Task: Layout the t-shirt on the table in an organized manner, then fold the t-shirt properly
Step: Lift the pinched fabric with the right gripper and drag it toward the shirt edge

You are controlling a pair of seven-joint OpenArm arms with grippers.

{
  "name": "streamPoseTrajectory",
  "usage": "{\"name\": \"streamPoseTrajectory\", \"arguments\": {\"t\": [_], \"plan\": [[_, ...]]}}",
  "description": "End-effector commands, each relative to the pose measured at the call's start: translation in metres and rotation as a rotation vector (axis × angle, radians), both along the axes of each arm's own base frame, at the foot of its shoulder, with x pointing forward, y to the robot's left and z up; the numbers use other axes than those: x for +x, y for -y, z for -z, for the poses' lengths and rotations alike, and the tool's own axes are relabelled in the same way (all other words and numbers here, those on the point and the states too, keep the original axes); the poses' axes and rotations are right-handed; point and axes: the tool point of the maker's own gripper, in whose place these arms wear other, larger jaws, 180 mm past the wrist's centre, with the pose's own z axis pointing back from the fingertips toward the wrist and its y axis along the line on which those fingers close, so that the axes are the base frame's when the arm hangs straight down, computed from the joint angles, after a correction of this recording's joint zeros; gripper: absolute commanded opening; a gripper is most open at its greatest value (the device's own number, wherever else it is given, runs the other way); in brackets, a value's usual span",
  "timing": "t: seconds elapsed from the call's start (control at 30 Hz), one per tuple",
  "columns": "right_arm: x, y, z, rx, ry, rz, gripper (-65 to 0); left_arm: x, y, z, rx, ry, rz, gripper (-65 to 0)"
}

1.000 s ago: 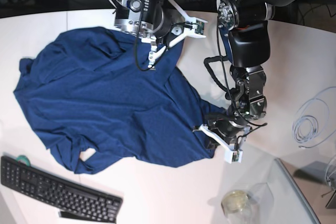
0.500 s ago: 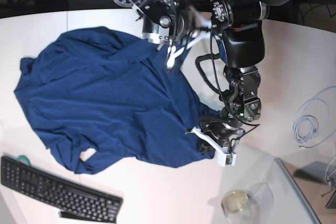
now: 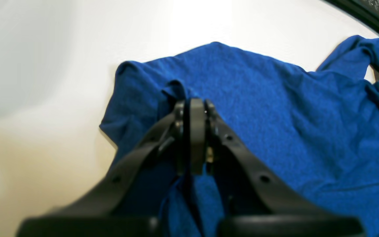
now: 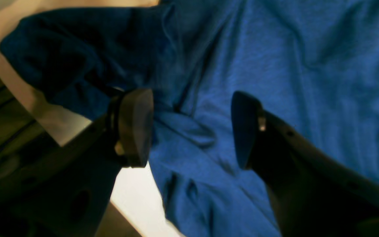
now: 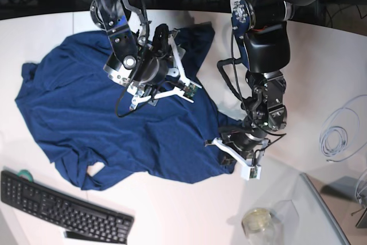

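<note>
The navy-blue t-shirt (image 5: 103, 113) lies spread and wrinkled over the white table (image 5: 321, 67). My left gripper (image 5: 221, 141) sits at the shirt's right-hand edge. In the left wrist view this gripper (image 3: 192, 110) is shut on the t-shirt (image 3: 275, 108), with a fold of cloth bunched at its tips. My right gripper (image 5: 150, 97) hovers over the shirt's upper middle. In the right wrist view it (image 4: 189, 128) stands open, its pads (image 4: 137, 125) wide apart above rumpled cloth (image 4: 275, 65), nothing between them.
A black keyboard (image 5: 63, 209) lies at the front left, close to the shirt's lower hem. A glass jar (image 5: 257, 221) and a clear sheet (image 5: 312, 210) sit at the front right. A coil of white cable (image 5: 340, 134) lies at the right.
My right gripper has opened and let go of the shirt's far edge, then swung left and toward the front over the shirt. The left gripper shifted slightly left, still holding cloth.
</note>
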Motion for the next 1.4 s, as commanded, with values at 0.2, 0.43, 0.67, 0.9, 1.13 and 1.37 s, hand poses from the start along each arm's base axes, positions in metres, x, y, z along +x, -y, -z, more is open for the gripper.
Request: {"name": "streamPoseTrajectory", "arguments": {"t": [0.2,0.43,0.67,0.9,1.13,1.37], "plan": [[0.004,-0.006,0.032,0.033,-0.078,-0.001,-59.3,0.015,-0.003,-0.021,-0.004,0.066,-0.007,-65.0],[-0.01,-0.015,0.046,0.037,-0.129,-0.027,-62.0,0.015,-0.003,-0.021,-0.004,0.066,-0.007,-65.0],[-0.036,-0.054,0.043,0.043,-0.125,-0.181,-62.0,0.016,-0.001,-0.022,-0.008,0.068,-0.005,-65.0],[-0.017,-0.065,0.02,0.163,-0.131,-0.139,-62.0,0.011,-0.005,-0.017,-0.003,0.056,-0.008,-65.0],[0.05,0.037,-0.033,0.144,0.037,0.226,-51.2,-0.023,-0.043,-0.01,0.093,0.065,-0.037,-65.0],[0.031,0.196,-0.055,0.055,0.117,0.731,-19.4,-0.059,-0.068,-0.018,0.182,0.094,-0.047,-65.0]]}}
